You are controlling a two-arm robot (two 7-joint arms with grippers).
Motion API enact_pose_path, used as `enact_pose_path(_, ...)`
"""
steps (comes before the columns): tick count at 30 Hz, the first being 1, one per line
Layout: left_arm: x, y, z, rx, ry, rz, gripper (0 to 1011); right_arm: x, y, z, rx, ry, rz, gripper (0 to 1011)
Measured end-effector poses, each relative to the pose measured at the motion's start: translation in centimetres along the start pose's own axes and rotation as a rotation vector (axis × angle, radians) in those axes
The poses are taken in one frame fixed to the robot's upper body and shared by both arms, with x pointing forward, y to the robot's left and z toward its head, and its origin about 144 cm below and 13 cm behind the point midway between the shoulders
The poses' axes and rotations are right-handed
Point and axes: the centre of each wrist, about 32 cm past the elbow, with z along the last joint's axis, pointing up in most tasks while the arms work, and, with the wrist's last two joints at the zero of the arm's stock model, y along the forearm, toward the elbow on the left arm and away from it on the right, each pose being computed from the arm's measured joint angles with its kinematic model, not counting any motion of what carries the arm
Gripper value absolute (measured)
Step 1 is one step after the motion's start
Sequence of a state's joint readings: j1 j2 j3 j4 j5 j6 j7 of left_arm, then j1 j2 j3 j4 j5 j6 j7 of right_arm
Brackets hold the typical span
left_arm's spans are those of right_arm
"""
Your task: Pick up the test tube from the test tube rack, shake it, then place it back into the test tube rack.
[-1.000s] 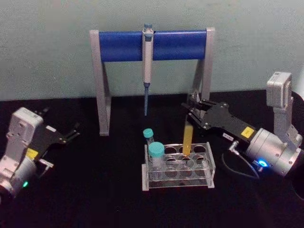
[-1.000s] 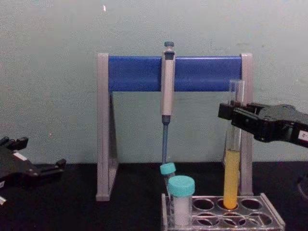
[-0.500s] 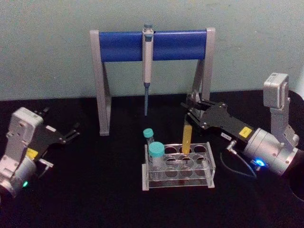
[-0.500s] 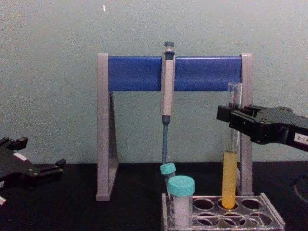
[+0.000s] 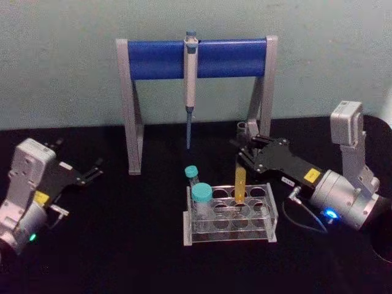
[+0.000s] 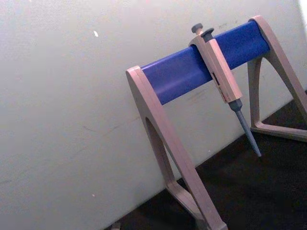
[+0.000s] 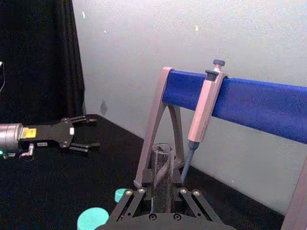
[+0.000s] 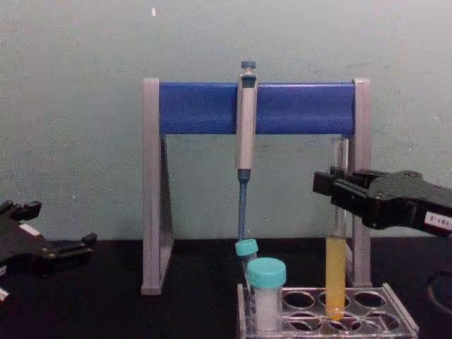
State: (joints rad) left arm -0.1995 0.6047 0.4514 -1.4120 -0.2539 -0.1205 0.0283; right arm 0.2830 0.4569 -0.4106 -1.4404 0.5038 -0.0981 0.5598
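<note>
The test tube (image 8: pixel 336 268), a long clear tube with yellow-orange liquid (image 5: pixel 239 179) low down, stands upright. Its lower end sits in a back-row hole of the test tube rack (image 8: pixel 399 319), a clear low rack (image 5: pixel 270 215) at the table's middle. My right gripper (image 8: pixel 337 192) is shut on the tube's clear upper part, reaching in from the right (image 5: pixel 245 153). In the right wrist view the tube's open mouth (image 7: pixel 162 154) rises between the fingers. My left gripper (image 5: pixel 93 171) rests open at the far left, well away from the rack.
Two teal-capped vials (image 5: pixel 201 195) (image 5: pixel 192 173) stand in the rack's left end. Behind it a grey-and-blue stand (image 5: pixel 156 59) holds a hanging pipette (image 5: pixel 190 86), whose tip ends just behind the vials. Black tabletop lies open on both sides.
My right gripper has come down with the test tube, whose bottom has sunk deeper into the rack hole. The left arm has not moved.
</note>
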Motion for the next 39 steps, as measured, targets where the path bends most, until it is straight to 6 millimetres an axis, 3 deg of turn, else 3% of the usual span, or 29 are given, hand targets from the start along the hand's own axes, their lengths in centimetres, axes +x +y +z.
enact_pose_path(39,0.0,0.0,0.0,0.000,0.000,0.000,1001,0.2,0.0,-1.6,-0.055,0.014,0.016,235)
